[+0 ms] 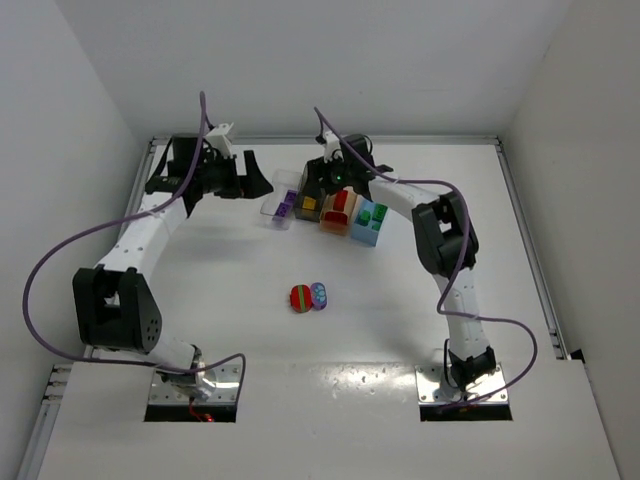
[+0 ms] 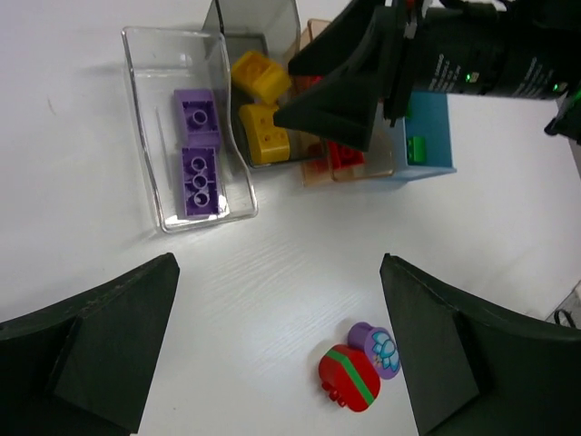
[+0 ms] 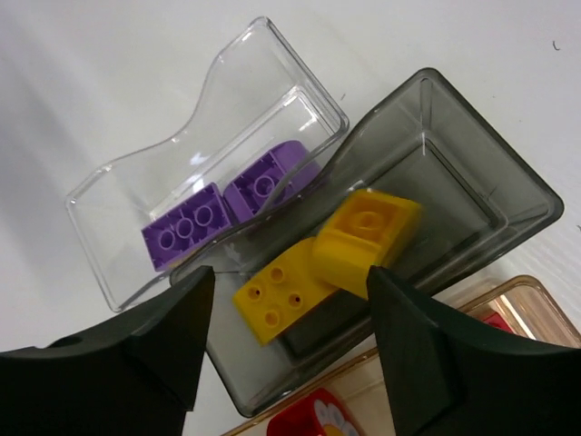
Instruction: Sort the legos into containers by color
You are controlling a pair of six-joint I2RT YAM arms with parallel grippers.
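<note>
Two yellow bricks (image 3: pixel 363 227) in grey bin (image 3: pixel 481 173), far centre, under right gripper (image 3: pixel 290 272), jaws parted, empty. Purple bricks (image 3: pixel 186 227) in clear bin (image 3: pixel 227 82) at left. Left gripper (image 2: pixel 277 272) released, empty. Red-green-purple cluster (image 2: pixel 359 368) loose, nearer on table (image 1: pixel 200 290).

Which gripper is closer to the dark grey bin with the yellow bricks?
Right. The right gripper hangs directly over the dark grey bin; the left gripper sits off beyond the clear bin.
</note>
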